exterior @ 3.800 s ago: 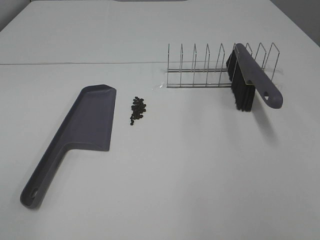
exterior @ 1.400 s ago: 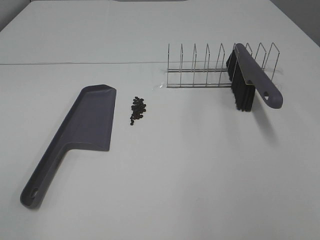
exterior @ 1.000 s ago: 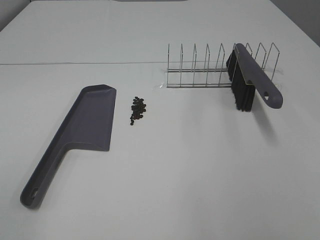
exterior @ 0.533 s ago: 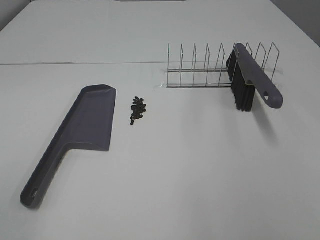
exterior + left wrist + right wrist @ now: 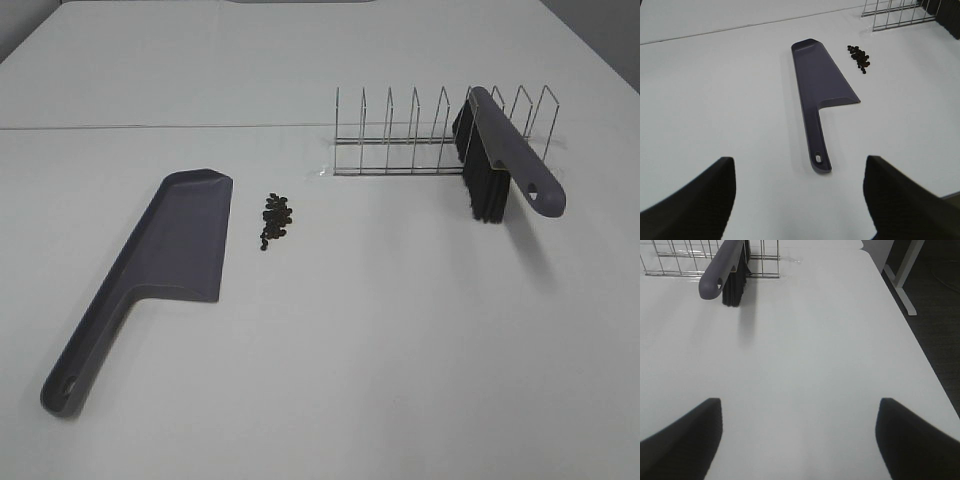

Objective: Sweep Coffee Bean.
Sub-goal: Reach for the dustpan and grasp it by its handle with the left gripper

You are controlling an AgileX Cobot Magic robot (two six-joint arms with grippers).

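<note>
- The dustpan (image 5: pixel 180 240), centre-left, lies just beside the coffee bean (image 5: pixel 275 220), apparently to catch it.
- The brush (image 5: pixel 510 160) leans in the rack (image 5: pixel 400 168), upper right, handle reachable.
- The left gripper (image 5: pixel 799 200) and right gripper (image 5: pixel 799 440) are spread apart, empty.

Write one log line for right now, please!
coffee beans beside dustpan | brush in rack | left gripper open | right gripper open

Coffee beans (image 5: pixel 275 219) — tiny, dark, clustered just beside the dustpan (image 5: pixel 180 240).

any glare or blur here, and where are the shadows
Exterior high: soft even light, no harsh glare, a faint shadow beside the brush. Left wrist: coffee bean sharp, left hand fingers dark and blurred. Right wrist: right hand fingers likewise; brush shadow soft.
</note>
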